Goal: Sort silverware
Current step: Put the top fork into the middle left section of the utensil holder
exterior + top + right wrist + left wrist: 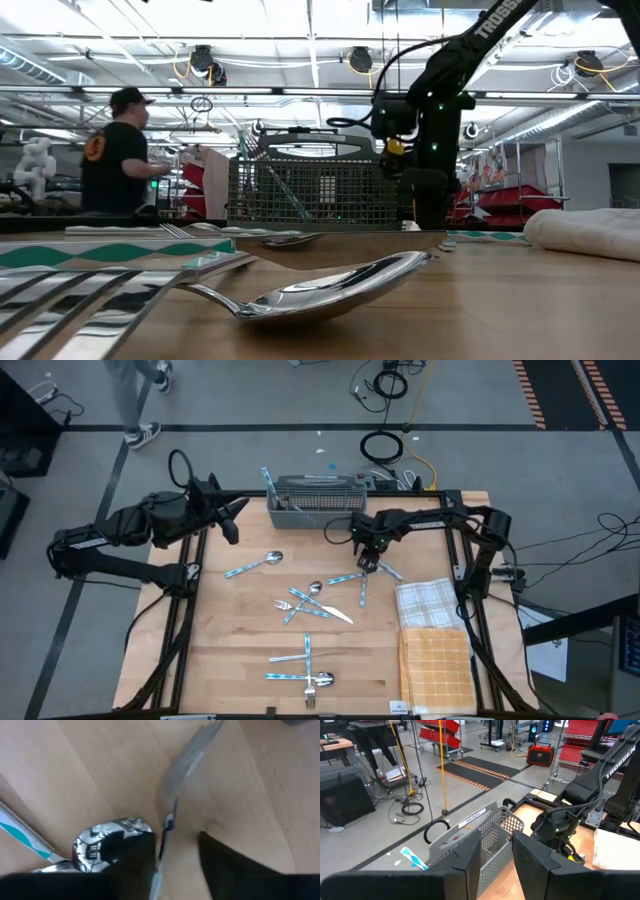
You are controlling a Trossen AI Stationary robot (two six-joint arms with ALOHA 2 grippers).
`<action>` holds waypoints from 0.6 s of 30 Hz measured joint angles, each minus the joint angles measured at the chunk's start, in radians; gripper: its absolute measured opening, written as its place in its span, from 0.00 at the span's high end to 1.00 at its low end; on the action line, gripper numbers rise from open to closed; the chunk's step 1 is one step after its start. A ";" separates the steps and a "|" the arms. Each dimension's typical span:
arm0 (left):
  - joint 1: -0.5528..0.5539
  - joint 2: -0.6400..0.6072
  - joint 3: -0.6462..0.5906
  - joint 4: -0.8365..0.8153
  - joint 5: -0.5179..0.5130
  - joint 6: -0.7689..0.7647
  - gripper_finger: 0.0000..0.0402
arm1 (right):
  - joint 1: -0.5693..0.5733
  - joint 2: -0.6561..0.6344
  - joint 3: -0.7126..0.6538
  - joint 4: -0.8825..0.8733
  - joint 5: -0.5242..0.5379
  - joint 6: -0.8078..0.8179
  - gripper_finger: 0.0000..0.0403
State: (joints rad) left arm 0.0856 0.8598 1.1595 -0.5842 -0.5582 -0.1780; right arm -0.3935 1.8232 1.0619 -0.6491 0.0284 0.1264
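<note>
Several spoons, forks and knives with light blue handles lie flat on the wooden table: a spoon, a cluster in the middle and another near the front edge. My right gripper points down right of centre, open, its fingers astride a fork that lies flat; a spoon bowl lies beside one finger. One blue-handled piece stands in the grey mesh basket. My left gripper hangs open and empty above the table's far left, beside the basket. My right gripper comes from above, its fingers across the fork's neck, where metal meets blue handle. The neck lies close against the inner side of one finger; whether they touch I cannot tell. A gap shows between the fork and the other finger.
Two folded checked cloths, one white and one yellow, lie at the table's right. The basket stands at the far edge. A big spoon fills the low view's foreground. A person stands in the room behind.
</note>
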 joint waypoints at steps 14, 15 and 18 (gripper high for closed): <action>0.000 -0.031 0.000 0.000 -0.015 -0.001 0.71 | 0.036 -0.083 -0.004 -0.043 0.024 0.117 1.00; 0.000 -0.033 0.000 0.000 -0.015 -0.005 0.71 | 0.040 -0.104 -0.003 -0.045 0.023 0.126 1.00; 0.000 -0.049 -0.006 0.009 0.017 -0.027 0.71 | 0.063 -0.177 -0.003 -0.041 0.026 0.148 1.00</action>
State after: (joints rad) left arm 0.0856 0.8103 1.1535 -0.5751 -0.5413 -0.2048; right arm -0.3309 1.6464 1.0588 -0.6896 0.0544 0.2742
